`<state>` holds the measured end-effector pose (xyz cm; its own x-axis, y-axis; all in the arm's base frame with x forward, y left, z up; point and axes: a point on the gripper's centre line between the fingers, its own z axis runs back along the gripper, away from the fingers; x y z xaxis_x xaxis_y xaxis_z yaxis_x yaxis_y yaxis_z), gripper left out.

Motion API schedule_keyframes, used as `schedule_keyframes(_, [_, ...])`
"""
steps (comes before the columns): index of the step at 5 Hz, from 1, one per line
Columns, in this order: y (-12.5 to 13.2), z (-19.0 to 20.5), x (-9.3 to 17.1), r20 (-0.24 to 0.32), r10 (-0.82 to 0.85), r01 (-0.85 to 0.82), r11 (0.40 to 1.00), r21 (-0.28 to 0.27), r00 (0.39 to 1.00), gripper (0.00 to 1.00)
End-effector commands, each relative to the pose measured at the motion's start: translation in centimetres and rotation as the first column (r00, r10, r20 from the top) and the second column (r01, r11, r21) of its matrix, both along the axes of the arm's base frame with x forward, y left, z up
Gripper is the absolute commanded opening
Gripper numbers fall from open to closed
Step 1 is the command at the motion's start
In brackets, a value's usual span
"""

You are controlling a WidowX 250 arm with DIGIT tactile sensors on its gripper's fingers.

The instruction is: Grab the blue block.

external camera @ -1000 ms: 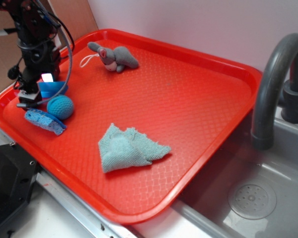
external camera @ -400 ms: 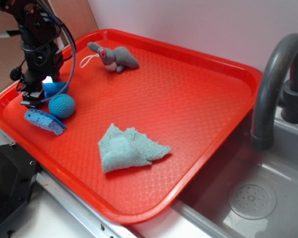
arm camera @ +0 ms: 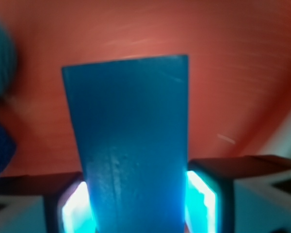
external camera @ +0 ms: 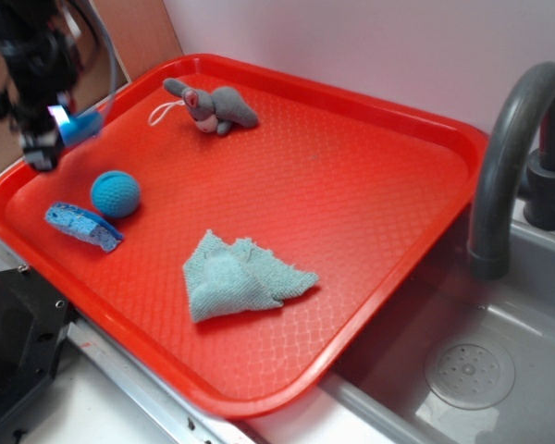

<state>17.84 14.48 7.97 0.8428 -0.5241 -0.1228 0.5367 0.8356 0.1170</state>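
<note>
Blue and flat, the block (arm camera: 131, 145) fills the middle of the wrist view, standing up between the two pads (arm camera: 203, 201) of the gripper (arm camera: 136, 204), which press on its left and right faces with a bright glow at each contact. In the exterior view the block (external camera: 81, 123) shows as a blurred blue sliver at the upper left of the frame, held clear above the tray floor.

The arm (external camera: 32, 55) comes down from the upper left corner, dark and motion-blurred, with the gripper (external camera: 60, 129) at its lower end over the left rim of the tray (external camera: 425, 129). Its jaws are clamped on the block, apart only by the block's thickness.

The red tray covers most of the frame. In it, below the gripper, lies a round knitted ball (external camera: 116, 194), and just beside that, toward the lower left, a ragged lighter-blue sponge (external camera: 83, 227). A grey stuffed toy (external camera: 213, 106) with a white loop lies near the tray's upper edge. A crumpled pale teal cloth (external camera: 240, 277) sits toward the lower middle, well apart from the rest.

At the right of the frame a grey faucet (external camera: 509, 157) arches over a sink (external camera: 462, 370) with a round drain.
</note>
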Motion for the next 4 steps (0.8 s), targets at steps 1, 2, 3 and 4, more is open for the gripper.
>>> schedule_keyframes(1, [-0.5, 10.0, 1.3, 0.084, 0.503, -0.482, 0.857, -0.183, 0.860, 0.00])
schedule_keyframes(2, [-4.1, 12.2, 1.6, 0.054, 0.705, -0.669, 0.692, -0.271, 0.707, 0.00])
schedule_keyframes(3, [-6.3, 13.9, 2.0, 0.089, 0.776, -0.728, 0.619, -0.295, 0.624, 0.00])
schedule_keyframes(4, [-9.1, 15.2, 2.3, 0.129, 0.779, -0.732, 0.623, -0.277, 0.614, 0.00])
